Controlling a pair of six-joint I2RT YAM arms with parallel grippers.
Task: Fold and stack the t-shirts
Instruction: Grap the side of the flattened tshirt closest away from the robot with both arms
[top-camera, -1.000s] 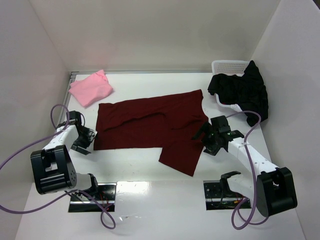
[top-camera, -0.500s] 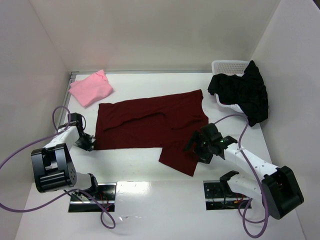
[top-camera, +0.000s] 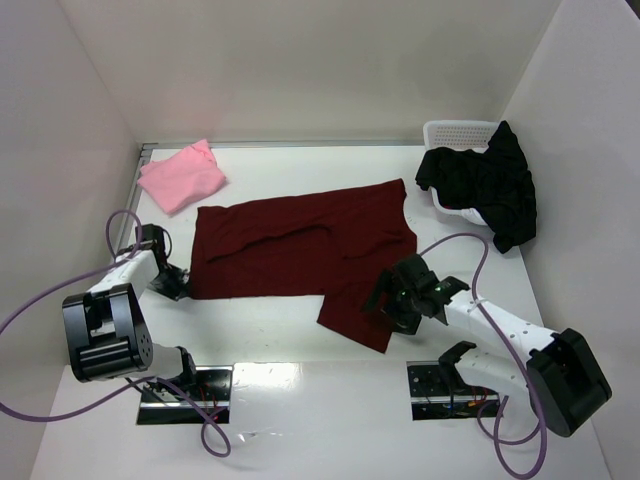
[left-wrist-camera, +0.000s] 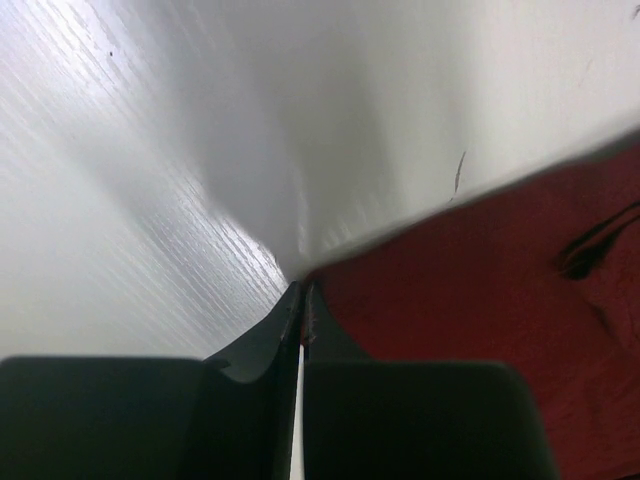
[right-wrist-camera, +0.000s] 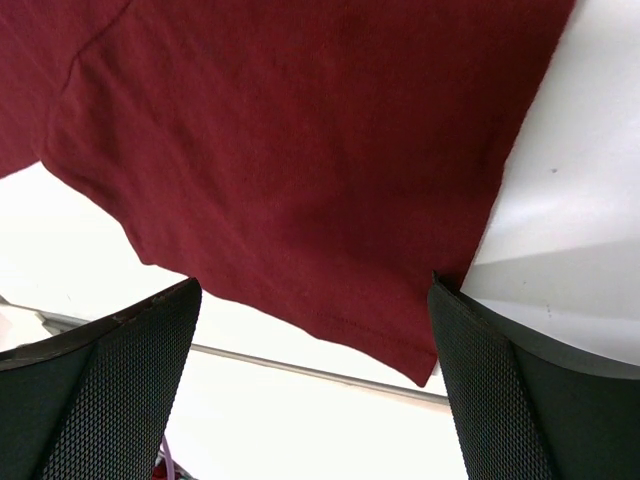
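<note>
The left tool (left-wrist-camera: 300, 300) is pinching the near-left corner of the maroon shirt (top-camera: 300, 245), while the right tool (right-wrist-camera: 315, 290) is hovering wide open over its near-right flap.

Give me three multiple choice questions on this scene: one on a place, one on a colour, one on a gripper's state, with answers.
1. Where does the pink t-shirt lie? A) far left corner of the table B) under the right arm C) near edge, centre.
2. What colour is the t-shirt spread flat mid-table? A) black B) white C) dark maroon.
3. How does the left gripper stand? A) wide open B) closed on the maroon t-shirt's corner C) out of view.
Answers: 1 A, it lies by the back left walls; 2 C, the top view shows dark red cloth; 3 B, the left wrist view shows it pinched shut at the cloth's corner.
</note>
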